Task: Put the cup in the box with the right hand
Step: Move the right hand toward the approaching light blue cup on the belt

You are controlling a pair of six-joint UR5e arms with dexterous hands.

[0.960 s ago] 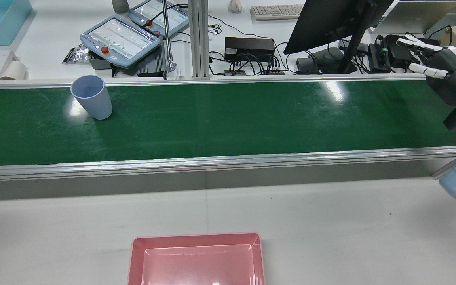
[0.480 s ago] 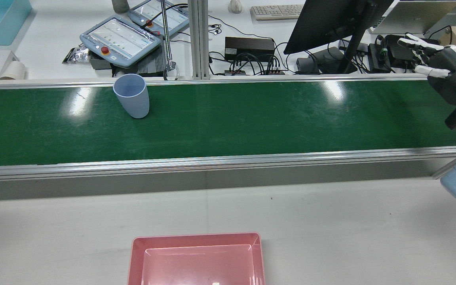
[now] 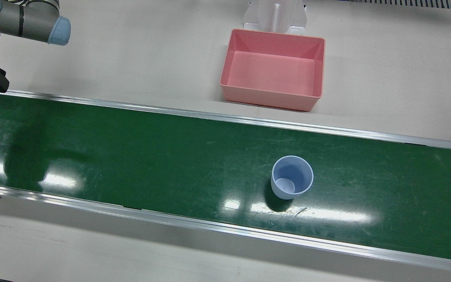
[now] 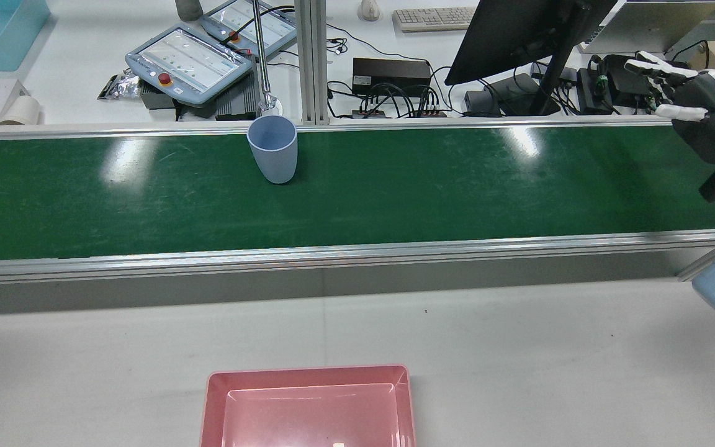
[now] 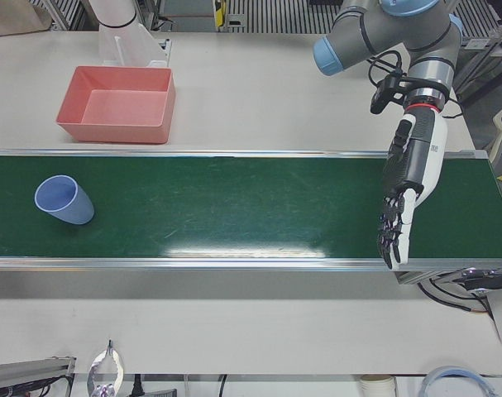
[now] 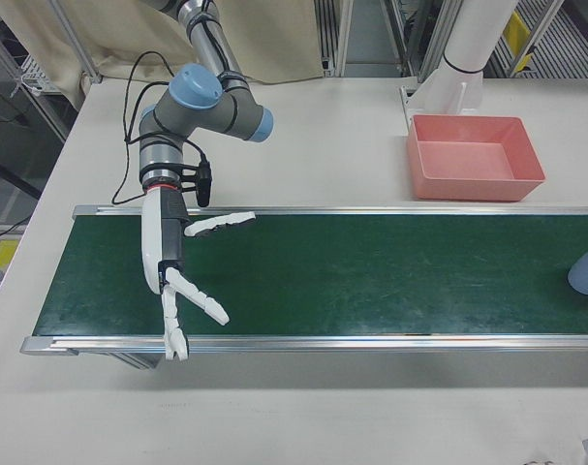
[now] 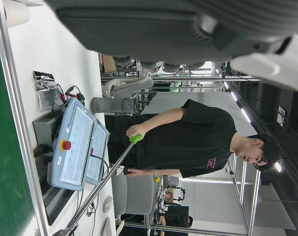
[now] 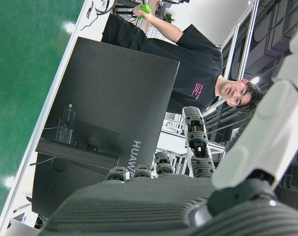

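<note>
Basically the blue cup (image 4: 273, 149) stands upright and empty on the green conveyor belt (image 4: 432, 180), close to the belt's far rail in the rear view, roughly mid-length. Front view shows its open mouth (image 3: 292, 177) facing up, nothing touching it. Pink box (image 4: 309, 406) sits empty on the white table (image 4: 519, 347) on the robot's side of the belt, well apart from the cup. Right hand (image 6: 182, 281) hangs over the belt's end on the robot's right, fingers (image 6: 221, 224) spread apart, holding nothing, far from the cup. Left hand (image 5: 406, 192) hangs over the opposite end of the belt, fingers extended and pointing nearly level, also holding nothing. Behind the far rail: teach pendants (image 4: 188, 61), a black monitor (image 4: 512, 34), cables.
</note>
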